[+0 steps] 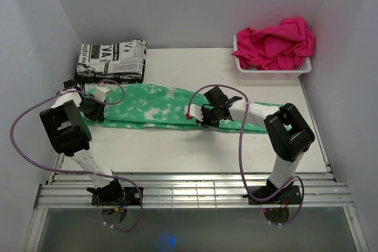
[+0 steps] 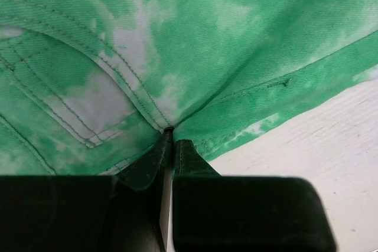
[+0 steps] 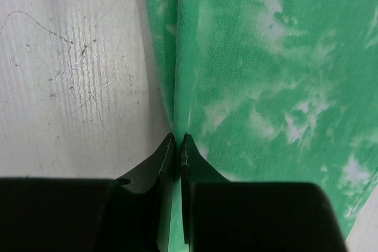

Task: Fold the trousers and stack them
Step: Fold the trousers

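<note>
Newsprint-patterned cloth (image 1: 112, 60) lies folded at the back left of the table (image 1: 177, 151). Just in front of it my left gripper (image 2: 170, 141) is pinched nearly closed on a stitched fold at the left end of the trousers (image 1: 156, 107), which lie stretched flat across the table's middle. Further right, my right gripper (image 3: 178, 140) is clamped tight on their near edge, green cloth showing between its fingers, and at the back right a white basket (image 1: 298, 70) holds crumpled hot-pink cloth (image 1: 274, 42).
</note>
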Available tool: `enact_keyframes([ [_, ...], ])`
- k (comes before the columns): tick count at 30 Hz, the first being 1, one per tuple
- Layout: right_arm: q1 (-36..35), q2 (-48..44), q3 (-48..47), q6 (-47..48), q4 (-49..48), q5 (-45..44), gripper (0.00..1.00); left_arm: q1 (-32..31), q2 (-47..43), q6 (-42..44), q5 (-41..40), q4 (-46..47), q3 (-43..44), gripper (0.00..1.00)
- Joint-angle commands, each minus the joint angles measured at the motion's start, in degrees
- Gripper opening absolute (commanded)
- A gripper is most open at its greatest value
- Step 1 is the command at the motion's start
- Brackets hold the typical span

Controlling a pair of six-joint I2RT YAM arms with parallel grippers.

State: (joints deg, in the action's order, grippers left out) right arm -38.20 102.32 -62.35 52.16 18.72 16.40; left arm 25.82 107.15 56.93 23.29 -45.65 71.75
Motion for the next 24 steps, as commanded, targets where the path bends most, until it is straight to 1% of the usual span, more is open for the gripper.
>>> enact_keyframes([
  [1, 0.3, -2.1, 0.4, 1.1, 0.8, -2.1, 0.08, 0.8, 3.3, 3.8, -10.6, 9.2, -0.6, 0.15],
  [3, 0.3, -4.1, 0.8, 1.1, 1.8, -1.5, 0.08, 0.8, 3.4, 3.7, -10.8, 9.2, -0.5, 0.15],
  [4, 0.4, -6.7, 2.0, 1.3, 1.9, -1.3, 0.08, 0.8, 3.5, 3.8, -10.9, 9.3, -0.4, 0.14],
  [7, 0.4, -10.3, 4.5, 3.6, 5.4, 0.4, 0.08, 0.8, 4.2, 3.9, -11.3, 9.3, 0.5, 0.14],
  [9, 0.3, -11.0, 6.5, 4.6, 7.8, 0.6, 0.08, 0.8, 4.5, 3.8, -11.6, 9.3, 0.9, 0.14],
  [13, 0.3, -9.9, 12.3, 5.8, 7.0, -0.9, 0.08, 0.9, 4.6, 4.8, -11.3, 10.3, 0.4, 0.13],
  [16, 0.3, -7.3, 15.0, 5.0, 4.3, -2.2, 0.08, 1.5, 4.1, 7.0, -10.5, 12.8, -2.1, 0.05],
  [17, 0.2, -6.5, 15.3, 4.9, 3.6, -2.9, 0.08, 1.5, 4.1, 7.2, -10.7, 13.2, -3.1, 0.05],
  [18, 0.2, -5.6, 15.1, 4.8, 3.0, -4.3, 0.08, 1.5, 4.2, 7.3, -10.8, 13.4, -3.3, 0.07],
  [19, 0.2, -4.0, 14.7, 4.6, 3.3, -4.6, 0.11, 1.5, 4.2, 7.6, -10.7, 13.2, -3.5, 0.12],
  [20, 0.2, -3.6, 13.9, 4.4, 4.1, -4.6, 0.23, 1.5, 4.0, 8.0, -10.1, 12.7, -3.6, 0.22],
  [21, 0.2, -3.9, 12.9, 4.0, 4.8, -4.2, 0.28, 1.6, 2.8, 8.5, -9.2, 12.1, -3.8, 0.25],
  [23, 0.2, -7.5, 12.4, 3.7, 6.3, -3.4, 0.42, 1.9, 0.6, 10.6, -5.5, 9.4, -4.1, 0.29],
  [24, 0.3, -9.1, 12.1, 2.7, 7.2, -2.2, 0.46, 1.9, -2.2, 11.2, -3.9, 8.6, -4.1, 0.32],
])
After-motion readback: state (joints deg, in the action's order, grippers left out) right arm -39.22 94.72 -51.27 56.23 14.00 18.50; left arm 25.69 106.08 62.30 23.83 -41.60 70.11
